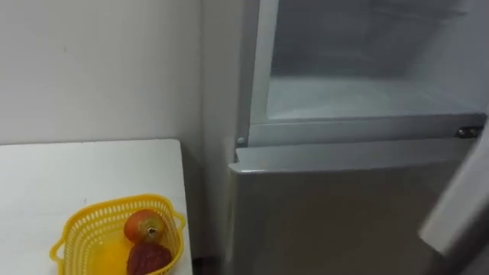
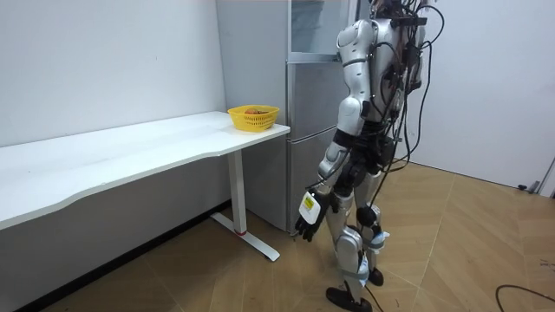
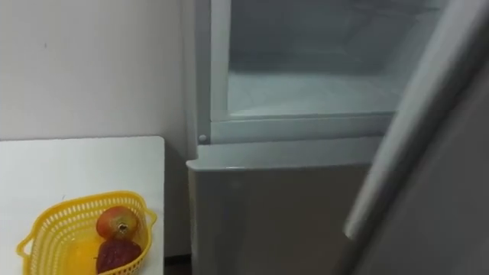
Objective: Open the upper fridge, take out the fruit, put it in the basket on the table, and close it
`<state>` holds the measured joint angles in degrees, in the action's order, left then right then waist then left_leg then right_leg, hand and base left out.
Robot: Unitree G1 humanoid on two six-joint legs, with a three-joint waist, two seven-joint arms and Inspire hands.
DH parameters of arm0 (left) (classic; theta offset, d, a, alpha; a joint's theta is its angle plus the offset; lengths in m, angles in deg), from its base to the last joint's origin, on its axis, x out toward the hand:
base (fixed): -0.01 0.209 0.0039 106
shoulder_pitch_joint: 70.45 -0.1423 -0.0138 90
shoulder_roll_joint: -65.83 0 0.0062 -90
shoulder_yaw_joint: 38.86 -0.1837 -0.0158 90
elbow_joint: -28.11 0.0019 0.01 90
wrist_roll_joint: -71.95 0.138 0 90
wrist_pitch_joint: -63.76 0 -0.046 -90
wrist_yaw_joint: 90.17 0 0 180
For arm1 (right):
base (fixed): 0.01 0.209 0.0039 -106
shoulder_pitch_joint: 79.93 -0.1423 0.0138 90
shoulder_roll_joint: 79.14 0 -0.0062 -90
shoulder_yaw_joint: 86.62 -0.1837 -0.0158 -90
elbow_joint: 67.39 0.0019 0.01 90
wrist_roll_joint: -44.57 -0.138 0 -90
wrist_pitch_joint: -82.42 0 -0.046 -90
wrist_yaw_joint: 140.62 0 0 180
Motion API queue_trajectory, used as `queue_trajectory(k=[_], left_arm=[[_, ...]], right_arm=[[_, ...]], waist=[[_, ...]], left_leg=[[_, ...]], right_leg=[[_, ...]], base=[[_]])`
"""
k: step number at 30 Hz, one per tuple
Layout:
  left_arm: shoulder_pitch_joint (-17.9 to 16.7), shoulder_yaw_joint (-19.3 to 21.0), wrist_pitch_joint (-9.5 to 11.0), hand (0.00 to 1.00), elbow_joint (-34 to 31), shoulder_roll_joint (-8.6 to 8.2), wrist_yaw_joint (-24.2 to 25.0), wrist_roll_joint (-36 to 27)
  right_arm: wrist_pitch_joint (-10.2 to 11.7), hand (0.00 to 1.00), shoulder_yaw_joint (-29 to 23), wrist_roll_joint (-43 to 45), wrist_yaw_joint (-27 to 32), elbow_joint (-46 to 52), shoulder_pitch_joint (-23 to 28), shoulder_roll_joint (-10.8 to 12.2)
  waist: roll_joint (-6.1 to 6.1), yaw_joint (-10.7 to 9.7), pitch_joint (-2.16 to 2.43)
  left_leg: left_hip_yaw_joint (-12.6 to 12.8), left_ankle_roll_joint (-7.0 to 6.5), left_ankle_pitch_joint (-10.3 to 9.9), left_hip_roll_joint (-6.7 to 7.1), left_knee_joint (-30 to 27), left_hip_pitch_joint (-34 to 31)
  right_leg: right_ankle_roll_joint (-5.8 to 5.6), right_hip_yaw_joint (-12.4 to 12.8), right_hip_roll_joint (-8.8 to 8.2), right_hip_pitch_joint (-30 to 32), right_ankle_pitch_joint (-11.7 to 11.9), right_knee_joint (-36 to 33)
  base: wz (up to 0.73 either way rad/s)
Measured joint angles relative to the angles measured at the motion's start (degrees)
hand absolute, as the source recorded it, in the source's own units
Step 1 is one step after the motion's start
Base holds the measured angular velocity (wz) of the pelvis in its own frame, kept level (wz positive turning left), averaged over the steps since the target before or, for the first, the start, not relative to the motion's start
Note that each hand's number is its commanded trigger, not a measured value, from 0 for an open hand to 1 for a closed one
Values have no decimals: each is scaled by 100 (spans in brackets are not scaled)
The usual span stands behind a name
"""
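Cannot make out anything left to fetch on the pale shelf of the open upper fridge compartment (image 1: 359, 88). Probably fetched already: see 2 fruits (image 1: 144, 227) in the yellow basket (image 1: 74, 235) on the white table (image 1: 92, 168) just beside the fridge. Standing before it, door (image 1: 458, 200) swung out at right, left hand (image 2: 310, 217) hanging loose and empty by the thigh. Likely only closing the door left.
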<state>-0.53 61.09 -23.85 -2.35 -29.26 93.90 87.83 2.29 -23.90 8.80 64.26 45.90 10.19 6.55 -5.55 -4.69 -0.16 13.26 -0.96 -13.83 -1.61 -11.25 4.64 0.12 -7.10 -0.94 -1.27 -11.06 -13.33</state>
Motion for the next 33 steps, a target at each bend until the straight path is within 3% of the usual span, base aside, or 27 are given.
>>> queue_trajectory(k=[5, 14, 21, 29, 33], left_arm=[[-2, -62, -65, 0, 168, -28, 10, -5], [7, -124, -161, 0, 239, -160, 0, 67], [-38, -227, -266, 0, 295, -159, 63, 57], [-32, -237, -261, 0, 296, -156, 152, 57], [-32, -246, -262, 0, 323, -156, 159, 58]], right_arm=[[18, 0, 458, 165, -197, -28, -306, 35], [71, 0, 784, 649, -259, -448, -655, 68], [67, 0, 817, 720, -259, -657, -780, 68], [120, 0, 867, 722, -270, -660, -780, 68], [116, 0, 889, 720, -270, -689, -780, 68]], waist=[[41, 347, 0], [69, 523, -21], [60, 559, -36], [82, 533, -4], [41, 533, -28]], left_leg=[[-196, 9, 4, -2, -14, 14], [-361, 25, 13, 13, -46, 34], [-451, 28, 23, 31, -46, 110], [-454, 31, 29, 31, -54, 119], [-453, 30, 29, 32, -44, 189]], right_leg=[[11, -185, -5, -121, 12, 76], [14, -441, -60, -279, 12, 87], [17, -480, -63, -366, 12, 166], [29, -461, -51, -387, 25, 155], [27, -463, -52, -443, 24, 165]], base=[[17], [11], [3], [-2], [0]])
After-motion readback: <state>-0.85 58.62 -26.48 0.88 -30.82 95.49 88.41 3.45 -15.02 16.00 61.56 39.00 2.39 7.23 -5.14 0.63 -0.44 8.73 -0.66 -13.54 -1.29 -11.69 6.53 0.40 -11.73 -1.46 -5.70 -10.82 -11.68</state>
